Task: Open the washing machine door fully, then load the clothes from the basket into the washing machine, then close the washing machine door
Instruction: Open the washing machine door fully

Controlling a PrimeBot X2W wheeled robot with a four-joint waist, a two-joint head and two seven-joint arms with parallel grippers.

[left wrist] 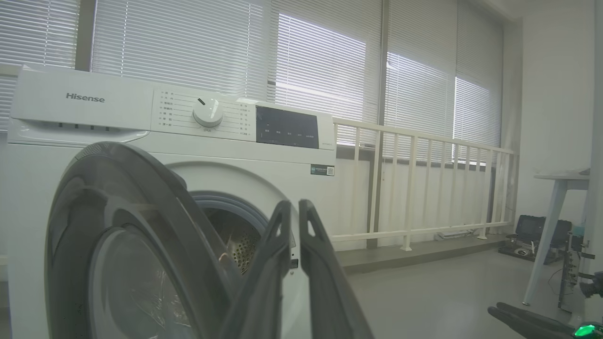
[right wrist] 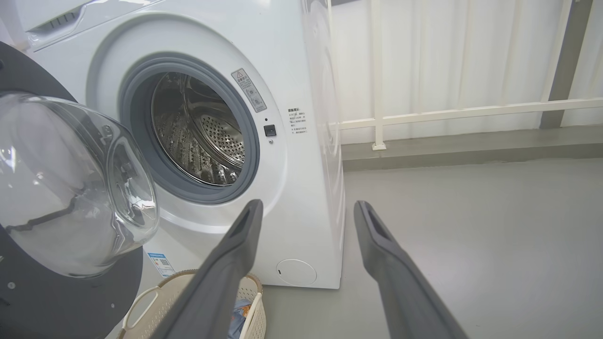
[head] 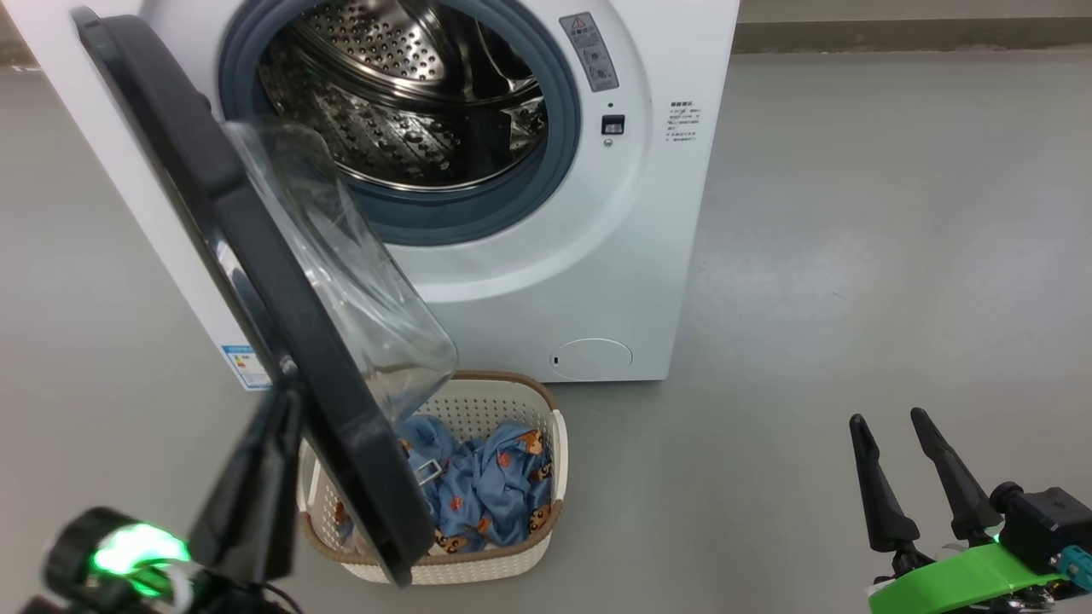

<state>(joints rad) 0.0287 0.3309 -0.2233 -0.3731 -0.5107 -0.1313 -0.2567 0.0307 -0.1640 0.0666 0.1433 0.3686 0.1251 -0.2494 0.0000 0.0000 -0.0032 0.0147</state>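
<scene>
The washing machine door [head: 256, 273] hides the left side of the basket [head: 503, 401] and part of the clothes [head: 490, 486]. The head view's top edge cuts off the washing machine [head: 648, 213], whose printed notes [head: 682, 124] are too small to read.

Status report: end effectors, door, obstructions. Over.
Left end effector shut, beside door. Right end effector open, empty. Door partly open, overhanging basket of clothes.

Boxy white washing machine [head: 546, 281]: smooth, glossy casing. Perforated steel drum [head: 384, 77]: bright, polished metal. Grey-blue gasket [head: 478, 217]: matt rubber. Round door [head: 247, 256]: glossy black rim, clear smooth glass bowl [head: 358, 290]. Cream-white basket [head: 512, 558]: matt perforated plastic, brown rim. Light blue bear-print clothes [head: 486, 486]: soft, creased cloth. Grey floor [head: 853, 256]: smooth, low sheen.
</scene>
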